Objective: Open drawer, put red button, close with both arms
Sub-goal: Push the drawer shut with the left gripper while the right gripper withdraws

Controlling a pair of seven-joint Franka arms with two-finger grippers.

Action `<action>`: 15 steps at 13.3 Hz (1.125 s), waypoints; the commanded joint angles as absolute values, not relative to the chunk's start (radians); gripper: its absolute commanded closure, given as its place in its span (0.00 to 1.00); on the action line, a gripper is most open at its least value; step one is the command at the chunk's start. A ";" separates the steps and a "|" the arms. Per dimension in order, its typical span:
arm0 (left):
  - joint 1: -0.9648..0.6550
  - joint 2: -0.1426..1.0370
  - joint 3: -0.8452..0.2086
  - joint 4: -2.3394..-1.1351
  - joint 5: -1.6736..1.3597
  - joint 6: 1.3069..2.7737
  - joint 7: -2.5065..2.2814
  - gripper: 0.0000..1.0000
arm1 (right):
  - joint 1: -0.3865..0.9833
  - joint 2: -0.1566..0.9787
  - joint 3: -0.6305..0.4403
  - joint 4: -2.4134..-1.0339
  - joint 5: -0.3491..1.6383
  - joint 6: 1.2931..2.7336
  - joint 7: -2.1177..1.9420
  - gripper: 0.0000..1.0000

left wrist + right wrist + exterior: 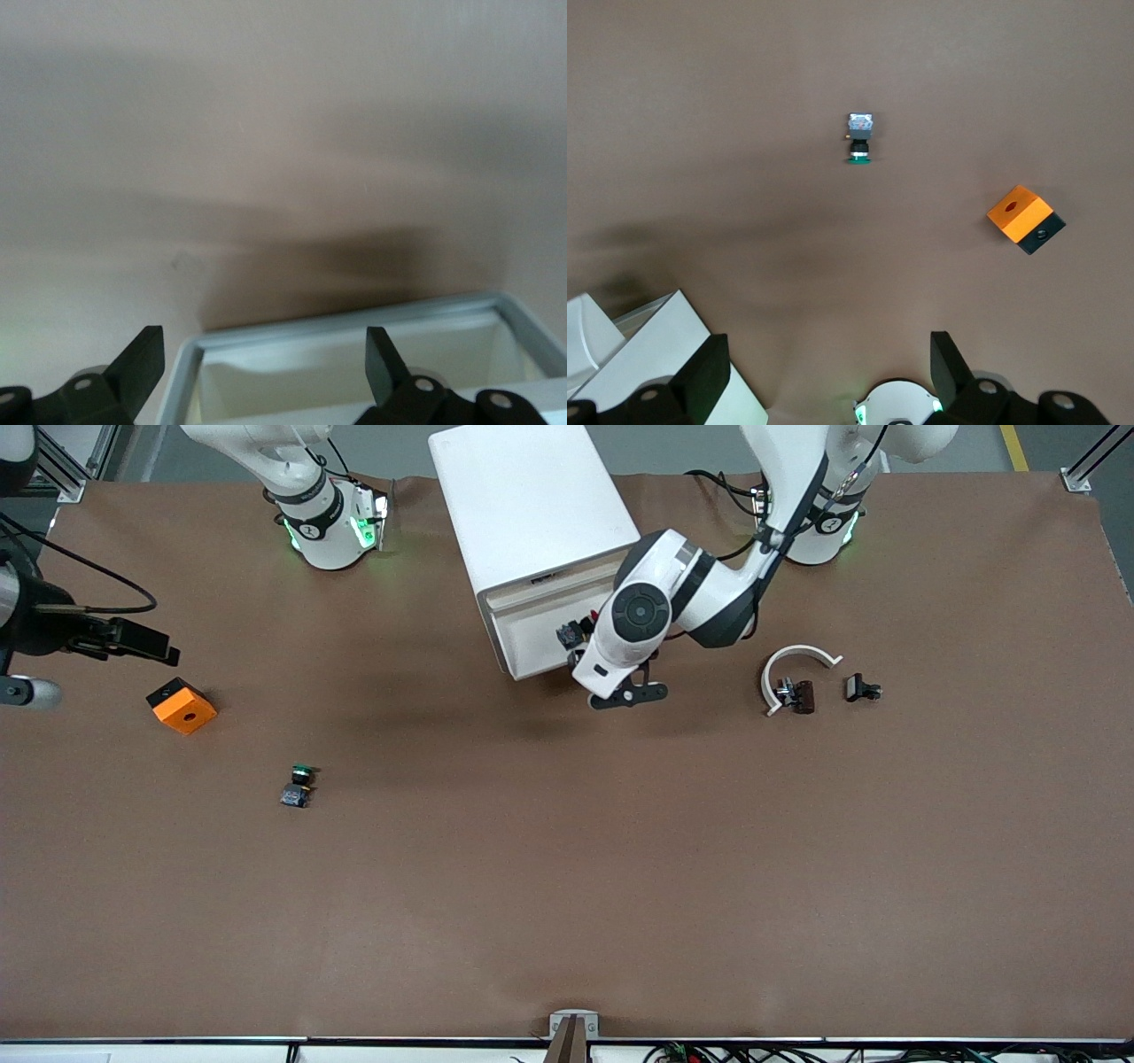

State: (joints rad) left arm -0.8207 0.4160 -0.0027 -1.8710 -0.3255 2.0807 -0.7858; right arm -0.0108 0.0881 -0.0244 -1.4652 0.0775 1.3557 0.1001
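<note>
two arms work at a brown table (567, 886). the white cabinet (532, 505) stands at the middle of the table edge where the robots stand.

the left arm (709, 589) bends down to the front of the cabinet. the left gripper (266, 341) hangs over the drawer (354, 323). its two fingers are wide apart and hold nothing. the drawer is pulled out, and we see its pale rim and its white inside. we cannot tell where the red button is.

the right arm waits by the table edge at its own end. the right gripper (828, 350) is up in the air, and its fingers are apart too.

an orange box (182, 706) sits near that same edge. a green button (299, 784) lies nearer the middle of the table. a white curved piece (796, 657) lies toward the left arm's end.
</note>
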 commanded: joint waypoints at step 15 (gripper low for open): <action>-0.665 0.440 -0.135 -1.813 -0.212 2.074 -0.885 0.00 | -0.066 -0.141 -0.005 -1.641 0.002 1.468 0.058 0.00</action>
State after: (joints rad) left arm -0.7611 0.4373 -0.1322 -1.8564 -0.2778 2.0877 -0.8797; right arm -0.0424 -0.1518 -0.0201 -1.6794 0.0161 1.4832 0.0696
